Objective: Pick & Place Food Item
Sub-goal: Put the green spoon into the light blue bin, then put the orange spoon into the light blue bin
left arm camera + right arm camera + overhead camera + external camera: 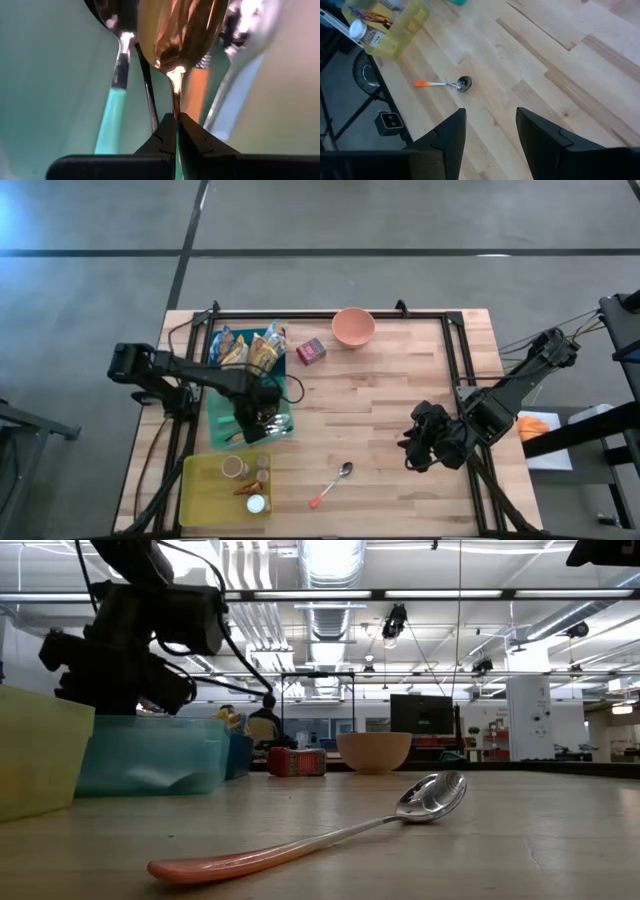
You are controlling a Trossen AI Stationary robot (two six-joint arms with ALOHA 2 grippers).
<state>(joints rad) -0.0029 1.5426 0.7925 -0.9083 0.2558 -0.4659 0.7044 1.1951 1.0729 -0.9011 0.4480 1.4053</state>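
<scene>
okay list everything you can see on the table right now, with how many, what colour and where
Wooden table: one, light wood.
Teal plastic bin: one, left side, holding cutlery, with snack packets in a dark blue bin behind it.
Yellow-green plastic bin: one, near-left corner, holding small bottles.
Orange-handled metal spoon: one, loose on the near middle.
Pink bowl: one, far edge.
Red packet: one, beside the bowl.
Left gripper: inside the teal bin, shut on a copper-coloured spoon.
Right gripper: open, above bare table on the right.

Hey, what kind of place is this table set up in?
Probably a large lab or workshop: bare ceiling ducts and strip lights, a monitor on a far bench, and a concrete floor around the wooden table.
</scene>
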